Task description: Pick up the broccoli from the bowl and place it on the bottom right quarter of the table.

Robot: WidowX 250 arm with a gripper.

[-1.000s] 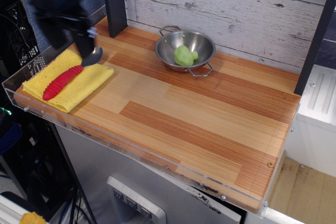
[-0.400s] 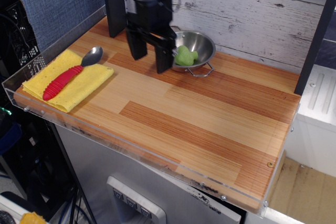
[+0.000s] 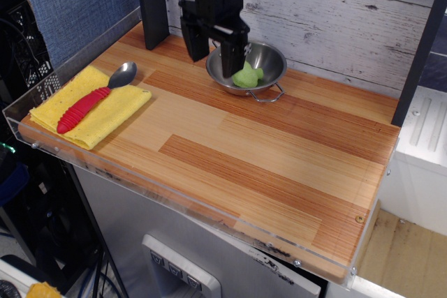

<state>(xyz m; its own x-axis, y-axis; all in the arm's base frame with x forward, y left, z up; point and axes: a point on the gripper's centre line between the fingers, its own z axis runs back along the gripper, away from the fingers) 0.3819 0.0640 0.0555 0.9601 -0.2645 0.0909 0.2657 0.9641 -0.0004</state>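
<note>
Gripper (image 3: 215, 61): I have moved it from the spoon's cloth to the bowl (image 3: 269, 56) rim, nine o'clock of the broccoli (image 3: 244, 75); fingers spread, empty. Grasp pending.

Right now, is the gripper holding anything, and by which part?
Nothing is held. The gripper is open above the bowl's left rim, and the broccoli lies loose inside.

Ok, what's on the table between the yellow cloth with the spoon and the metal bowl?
Nothing: in the one camera view, only bare wood of the table lies between the cloth and the bowl. The gripper hangs above the bowl's left rim.
</note>
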